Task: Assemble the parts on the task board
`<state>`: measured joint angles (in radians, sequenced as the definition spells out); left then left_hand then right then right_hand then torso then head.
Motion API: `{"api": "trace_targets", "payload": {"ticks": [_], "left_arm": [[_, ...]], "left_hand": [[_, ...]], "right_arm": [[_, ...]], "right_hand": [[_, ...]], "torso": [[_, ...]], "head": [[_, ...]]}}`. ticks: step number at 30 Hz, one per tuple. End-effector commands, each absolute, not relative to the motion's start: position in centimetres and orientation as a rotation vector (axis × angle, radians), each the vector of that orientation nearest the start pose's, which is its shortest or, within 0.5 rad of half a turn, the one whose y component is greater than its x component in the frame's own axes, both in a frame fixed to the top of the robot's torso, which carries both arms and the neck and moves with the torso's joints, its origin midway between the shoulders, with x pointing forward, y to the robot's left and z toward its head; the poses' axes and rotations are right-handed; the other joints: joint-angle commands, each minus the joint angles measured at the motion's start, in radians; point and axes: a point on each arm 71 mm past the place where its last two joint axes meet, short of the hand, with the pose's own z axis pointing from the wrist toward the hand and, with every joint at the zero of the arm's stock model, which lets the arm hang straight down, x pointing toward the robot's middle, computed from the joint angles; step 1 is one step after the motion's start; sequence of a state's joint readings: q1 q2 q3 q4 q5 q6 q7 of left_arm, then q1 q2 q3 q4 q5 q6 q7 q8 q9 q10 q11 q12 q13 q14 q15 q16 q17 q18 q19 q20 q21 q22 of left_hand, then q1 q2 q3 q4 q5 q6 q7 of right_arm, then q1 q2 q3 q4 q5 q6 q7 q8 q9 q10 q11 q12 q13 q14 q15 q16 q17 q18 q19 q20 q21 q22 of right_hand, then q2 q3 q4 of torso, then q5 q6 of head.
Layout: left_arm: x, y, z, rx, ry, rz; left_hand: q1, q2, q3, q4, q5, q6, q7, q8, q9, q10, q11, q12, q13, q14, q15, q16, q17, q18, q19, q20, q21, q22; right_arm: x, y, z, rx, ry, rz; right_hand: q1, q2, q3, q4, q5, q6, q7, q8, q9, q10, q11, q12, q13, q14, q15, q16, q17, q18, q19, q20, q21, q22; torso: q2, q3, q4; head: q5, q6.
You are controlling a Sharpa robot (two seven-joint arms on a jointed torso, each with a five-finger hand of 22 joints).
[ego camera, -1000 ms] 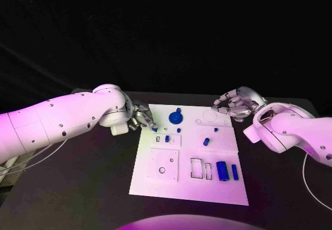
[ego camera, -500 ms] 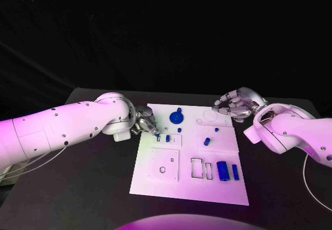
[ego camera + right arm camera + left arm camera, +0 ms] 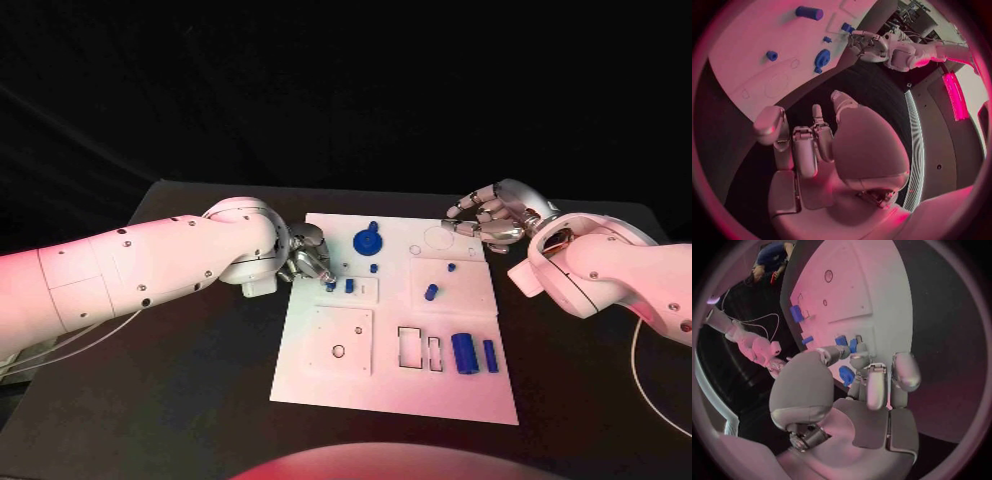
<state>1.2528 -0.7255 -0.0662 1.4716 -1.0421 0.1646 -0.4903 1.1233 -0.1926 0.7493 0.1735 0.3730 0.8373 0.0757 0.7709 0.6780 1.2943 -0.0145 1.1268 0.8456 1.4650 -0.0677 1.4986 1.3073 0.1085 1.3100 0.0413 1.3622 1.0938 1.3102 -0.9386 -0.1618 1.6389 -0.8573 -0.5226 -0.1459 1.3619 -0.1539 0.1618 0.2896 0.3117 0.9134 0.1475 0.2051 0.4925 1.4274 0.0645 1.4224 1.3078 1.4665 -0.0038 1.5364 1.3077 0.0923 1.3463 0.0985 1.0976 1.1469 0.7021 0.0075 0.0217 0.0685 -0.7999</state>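
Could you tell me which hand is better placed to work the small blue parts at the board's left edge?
Left, probably. The left hand has its fingertips right at those small parts on the board; the right hand hangs beyond the far right corner.

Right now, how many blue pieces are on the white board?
8, maybe more hidden: round one, dot, two by the left hand, two mid-right, two cylinders lower right.

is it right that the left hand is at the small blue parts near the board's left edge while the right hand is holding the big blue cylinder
One thing is wrong. The right hand holds nothing: the head view shows it off the task board's far right corner, while the big blue cylinder lies untouched on the board's near side. The left hand is indeed at the small blue parts.
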Motion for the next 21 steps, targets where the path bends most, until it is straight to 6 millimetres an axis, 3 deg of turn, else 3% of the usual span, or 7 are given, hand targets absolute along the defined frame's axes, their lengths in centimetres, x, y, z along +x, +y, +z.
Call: {"api": "trace_targets", "payload": {"ticks": [1,15,21], "left_arm": [[48.58,16.82,-21.56,-0.082,2.348,-0.494],[48.41,17.22,-21.82,-0.065,2.364,-0.454],[48.37,17.55,-21.9,-0.072,2.365,-0.438]], "left_hand": [[-0.002,0.005,0.18,-0.184,0.007,0.017,-0.013,0.001,-0.002,0.007,-0.002,0.007,0.002,0.069,-0.005,0.005,0.122,-0.011,0.003,-0.001,0.004,0.0],[-0.005,0.002,0.178,-0.189,0.022,0.021,-0.015,0.002,-0.003,0.01,-0.003,0.007,0.002,0.069,-0.006,0.005,0.122,-0.011,0.004,-0.002,0.006,0.002],[-0.01,0.0,0.177,-0.193,0.043,0.027,-0.016,0.002,-0.004,0.015,-0.005,0.007,0.002,0.07,-0.007,0.005,0.123,-0.012,0.007,-0.004,0.008,0.007]], "right_arm": [[47.15,-23.15,-17.21,0.486,1.692,0.798],[47.14,-23.18,-17.21,0.487,1.693,0.797],[47.14,-23.22,-17.21,0.487,1.692,0.796]], "right_hand": [[-0.011,0.001,0.005,0.0,-0.002,-0.006,-0.001,0.004,0.001,-0.001,-0.001,-0.003,0.088,0.079,-0.006,-0.004,0.151,0.019,-0.001,-0.004,-0.005,-0.001],[-0.011,0.001,0.005,0.0,-0.002,-0.006,-0.001,0.004,0.001,-0.001,-0.001,-0.003,0.088,0.079,-0.006,-0.004,0.151,0.019,-0.001,-0.004,-0.005,-0.001],[-0.011,0.001,0.005,0.0,-0.002,-0.006,-0.001,0.004,0.001,-0.001,-0.001,-0.003,0.088,0.079,-0.006,-0.004,0.151,0.019,-0.001,-0.004,-0.005,-0.001]], "torso": [[-0.001,0.0002,0.0],[-0.002,-0.0003,0.0008],[-0.001,-0.0004,0.001]], "head": [[-0.001,-0.003],[0.001,-0.006],[0.001,-0.007]]}}
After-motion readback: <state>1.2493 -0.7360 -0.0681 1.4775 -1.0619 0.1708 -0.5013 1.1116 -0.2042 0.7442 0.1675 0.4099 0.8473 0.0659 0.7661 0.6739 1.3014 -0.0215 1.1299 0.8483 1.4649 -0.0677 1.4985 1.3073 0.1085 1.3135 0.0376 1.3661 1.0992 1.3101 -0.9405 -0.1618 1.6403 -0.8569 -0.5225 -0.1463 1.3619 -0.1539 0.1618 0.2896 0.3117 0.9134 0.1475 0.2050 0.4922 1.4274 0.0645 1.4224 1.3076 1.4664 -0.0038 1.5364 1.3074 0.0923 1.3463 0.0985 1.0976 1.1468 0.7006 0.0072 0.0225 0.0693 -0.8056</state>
